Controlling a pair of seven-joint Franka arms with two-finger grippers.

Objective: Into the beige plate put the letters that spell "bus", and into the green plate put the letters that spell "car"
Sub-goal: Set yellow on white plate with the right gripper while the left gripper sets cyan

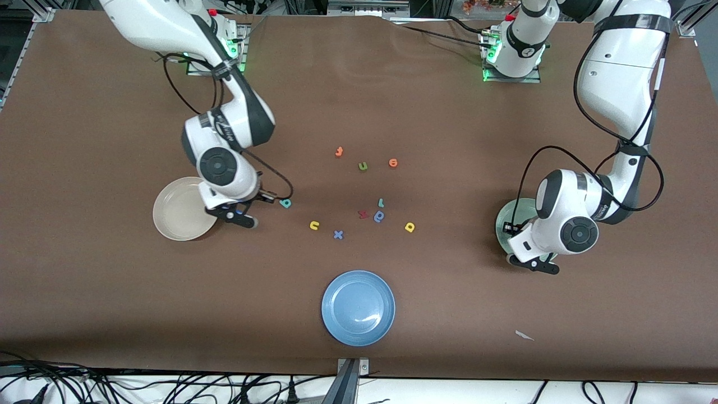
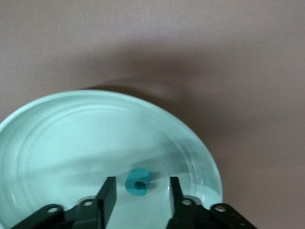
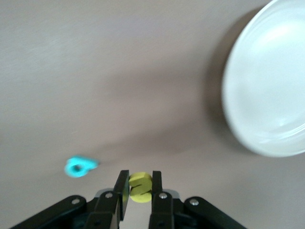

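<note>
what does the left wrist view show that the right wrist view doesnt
Only the left wrist view shows the green plate with the teal "c" lying in it, seen between the open fingers of the left gripper, which is over that plate.

Only the right wrist view shows the right gripper shut on the yellow "s", over the table, plus the beige plate and the teal "b" lying on the table.

Both show the brown table and one teal letter.

Right tool (image 3: 140, 187) pinches yellow "s" (image 3: 140, 186) beside beige plate (image 3: 267, 86).
</note>
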